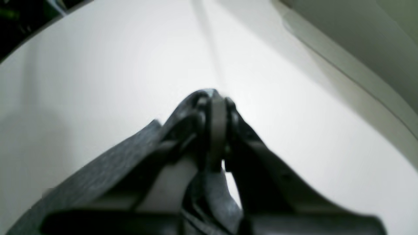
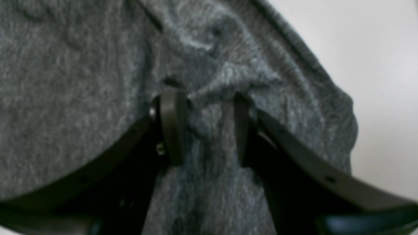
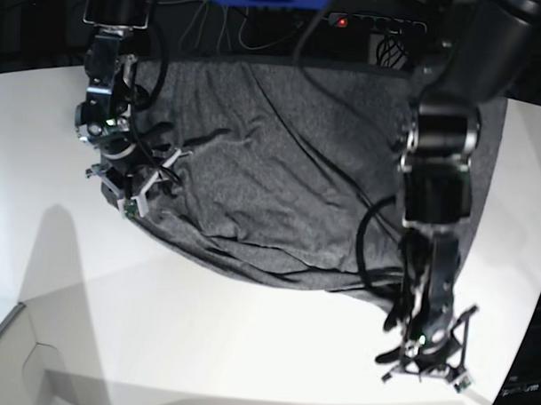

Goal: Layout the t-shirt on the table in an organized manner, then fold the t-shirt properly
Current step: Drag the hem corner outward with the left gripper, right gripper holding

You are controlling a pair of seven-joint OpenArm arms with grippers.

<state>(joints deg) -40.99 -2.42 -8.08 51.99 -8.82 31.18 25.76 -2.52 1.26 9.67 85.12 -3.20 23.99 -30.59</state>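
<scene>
The right tool [image 2: 205,127] is part open over the t-shirt [image 2: 81,98].

- Base view is looking steeply down from above at the table [image 3: 203,342].
- 2 wrist views are sitting close behind their jaws, sharing the t-shirt [image 2: 81,81] with the base view.

Both wrist views are blurred. In the right wrist view the t-shirt [image 2: 98,81] runs off the top and left edges. In the base view the left gripper [image 3: 422,361] hides its own fingertips, so we can only say it seems to pinch cloth.
</scene>
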